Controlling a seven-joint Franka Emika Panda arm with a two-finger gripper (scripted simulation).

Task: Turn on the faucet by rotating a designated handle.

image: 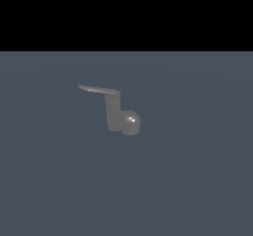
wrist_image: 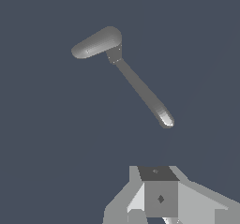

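Note:
The faucet [image: 120, 115] is a small dull grey fixture standing on the blue-grey floor, an upright post with a shiny rounded bulb [image: 131, 123] at its base. The handle [image: 99, 89] is a thin tapering lever jutting from the post's top toward the exterior view's left. In the wrist view the faucet [wrist_image: 97, 42] is seen from above, and the handle [wrist_image: 143, 92] lies at the upper left. Parts of my gripper [wrist_image: 161, 204] show at the picture's edge, apart from the handle's tip. Its fingertips are cut off. The arm does not appear in the exterior view.
The flat blue-grey floor [image: 197, 180] surrounds the faucet on all sides, and a black band lies beyond its far edge.

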